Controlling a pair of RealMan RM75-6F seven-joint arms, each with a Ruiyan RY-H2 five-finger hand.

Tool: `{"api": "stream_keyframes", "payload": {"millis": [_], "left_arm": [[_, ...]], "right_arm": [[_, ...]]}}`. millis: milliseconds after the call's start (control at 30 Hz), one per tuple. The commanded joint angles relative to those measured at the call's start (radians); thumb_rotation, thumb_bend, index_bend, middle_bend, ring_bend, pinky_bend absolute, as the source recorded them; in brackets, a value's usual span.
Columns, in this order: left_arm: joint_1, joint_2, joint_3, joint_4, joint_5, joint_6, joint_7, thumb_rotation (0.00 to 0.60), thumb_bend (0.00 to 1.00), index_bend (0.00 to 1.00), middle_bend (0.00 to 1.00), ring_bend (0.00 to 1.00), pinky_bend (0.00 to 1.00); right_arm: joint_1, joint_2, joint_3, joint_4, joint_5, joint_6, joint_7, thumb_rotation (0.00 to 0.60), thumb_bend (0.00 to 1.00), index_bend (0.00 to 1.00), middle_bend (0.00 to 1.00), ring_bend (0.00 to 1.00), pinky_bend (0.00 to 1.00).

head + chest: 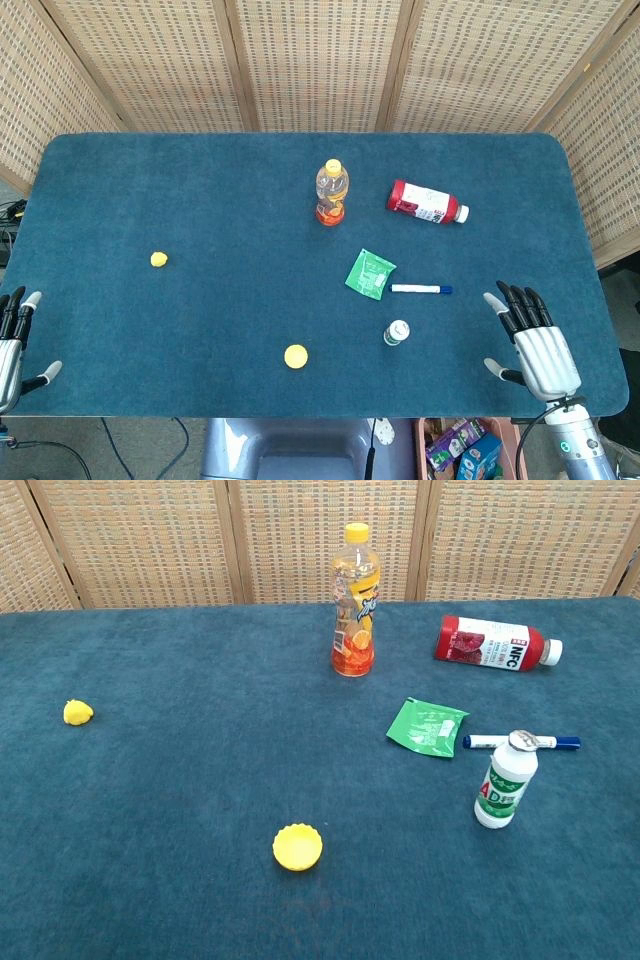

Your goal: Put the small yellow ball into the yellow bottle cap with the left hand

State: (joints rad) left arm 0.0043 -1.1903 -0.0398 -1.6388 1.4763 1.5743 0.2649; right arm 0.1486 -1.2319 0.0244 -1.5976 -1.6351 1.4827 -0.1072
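Blue felt covers the table point(200, 180), and the small yellow ball point(159, 259) lies on it toward the left side, well apart from everything else. The left hand point(14, 335) rests at the table's near left corner, fingers spread and holding nothing; the ball sits farther back from that hand and off toward the table's middle, with bare cloth between them. The yellow bottle cap point(295, 356) lies open side up near the front edge, about midway across, nearer the camera than the ball and well away from the left hand too (the chest view shows its ridged rim clearly).

The right hand point(530, 335) rests at the near right corner, fingers apart and empty.

Farther back, an orange drink bottle point(331, 192) stands upright with a yellow lid, and a red juice bottle point(427, 202) lies on its side to the right of it. A green packet point(369, 272) lies flat closer in, with a pen point(421, 289) just beside it on the right. A small white bottle point(396, 333) stands upright in front of the pen.
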Motion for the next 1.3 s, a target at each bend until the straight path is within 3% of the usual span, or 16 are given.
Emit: {"api": "stream_keyframes", "payload": {"millis": [33,900,1133,1300], "left_arm": [[0.0,0.0,0.0,0.0,0.001,0.001,0.0,0.6,0.13,0.0,0.0,0.0,0.0],[-0.015,-0.006,0.003,0.01,0.007,-0.025,-0.014,0.6,0.13,0.01,0.0,0.0,0.0],[-0.034,-0.006,-0.006,0.007,0.007,-0.045,-0.029,0.6,0.13,0.09,0.0,0.0,0.0],[-0.094,0.023,-0.043,-0.021,-0.014,-0.113,0.003,0.6,0.13,0.16,0.0,0.0,0.0]], "right_arm": [[0.0,-0.001,0.001,0.001,0.0,0.001,-0.001,0.6,0.0,0.0,0.0,0.0,0.0],[-0.003,0.0,0.011,0.003,0.014,0.006,0.005,0.6,0.0,0.0,0.0,0.0,0.0],[-0.004,0.003,0.018,0.01,0.033,0.002,0.023,0.6,0.0,0.0,0.0,0.0,0.0],[0.007,-0.003,0.026,0.028,0.063,-0.029,0.032,0.6,0.0,0.0,0.0,0.0,0.0]]}}
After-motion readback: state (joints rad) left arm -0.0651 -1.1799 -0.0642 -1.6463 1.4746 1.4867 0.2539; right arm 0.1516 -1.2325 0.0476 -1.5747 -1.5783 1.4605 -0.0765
